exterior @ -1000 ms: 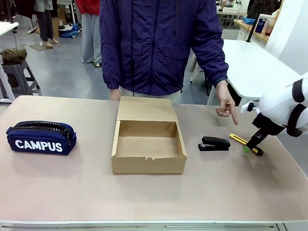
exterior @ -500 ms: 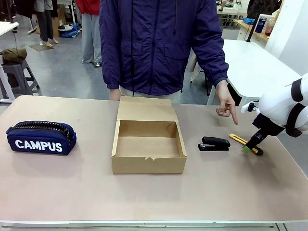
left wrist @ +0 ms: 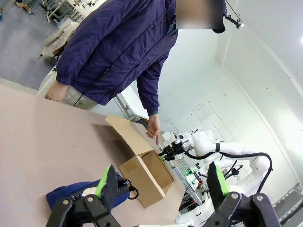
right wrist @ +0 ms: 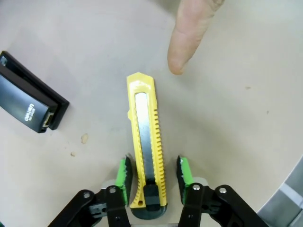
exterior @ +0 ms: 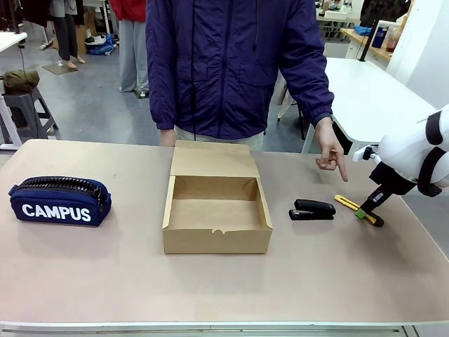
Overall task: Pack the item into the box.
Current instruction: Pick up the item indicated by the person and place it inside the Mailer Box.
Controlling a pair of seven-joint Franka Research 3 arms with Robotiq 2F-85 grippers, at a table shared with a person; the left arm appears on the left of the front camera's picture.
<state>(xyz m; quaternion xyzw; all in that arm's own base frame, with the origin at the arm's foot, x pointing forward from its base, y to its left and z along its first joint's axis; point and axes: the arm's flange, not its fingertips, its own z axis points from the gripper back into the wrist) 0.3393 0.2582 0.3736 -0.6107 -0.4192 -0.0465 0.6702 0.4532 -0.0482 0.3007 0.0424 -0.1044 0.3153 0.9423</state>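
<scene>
Right gripper (exterior: 365,214) has its jaws closing around the utility knife (exterior: 358,210) a little to the black-end side of the middle. The knife lies flat on the table (exterior: 351,281), well right of the box (exterior: 217,235) (lid flap open, nothing inside). Risks: with a grip slightly off-centre the long yellow body may droop or pivot on lift. The person's pointing hand (exterior: 328,151) sits just off the tip, and the stapler (exterior: 313,209) lies between knife and box, so a low carry could clip it. Left gripper (left wrist: 161,182) is spread wide, holding nothing. Versus a second ago, the right jaws are closing in; knife, stapler, box and pouch (exterior: 59,201) are unmoved.
</scene>
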